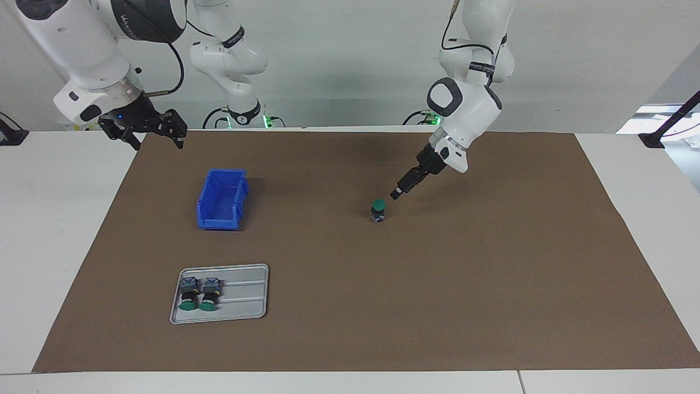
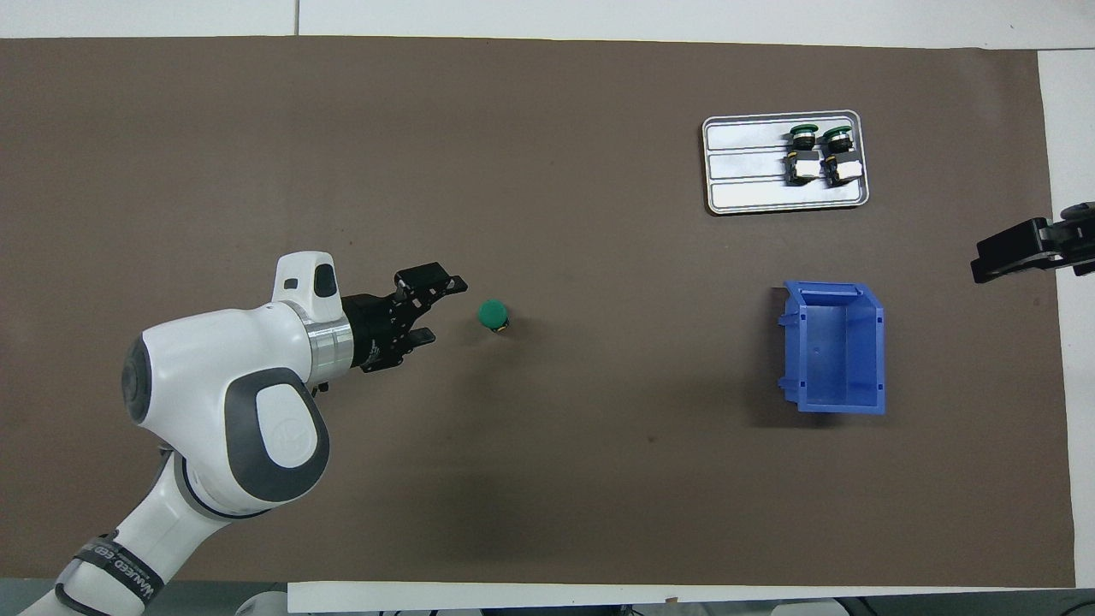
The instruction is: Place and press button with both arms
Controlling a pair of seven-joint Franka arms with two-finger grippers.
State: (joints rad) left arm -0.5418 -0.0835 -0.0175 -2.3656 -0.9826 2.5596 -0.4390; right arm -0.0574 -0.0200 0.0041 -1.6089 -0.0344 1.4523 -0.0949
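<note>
One button (image 1: pixel 377 210) with a green cap stands upright on the brown mat (image 1: pixel 437 284), near the middle; it also shows in the overhead view (image 2: pixel 492 315). My left gripper (image 1: pixel 395 193) is open and empty, tilted down. It hangs just beside the button toward the left arm's end, and I see a small gap between them; in the overhead view (image 2: pixel 436 310) its fingers point at the button. My right gripper (image 1: pixel 156 141) is open and empty, raised over the mat's edge at the right arm's end, seen also in the overhead view (image 2: pixel 1018 255). That arm waits.
A metal tray (image 1: pixel 246 295) holds two more green-capped buttons (image 1: pixel 199 293) lying on their sides, farther from the robots at the right arm's end. A blue open bin (image 1: pixel 221 200) stands between the tray and the robots. Both show in the overhead view: tray (image 2: pixel 744 171), bin (image 2: pixel 834 346).
</note>
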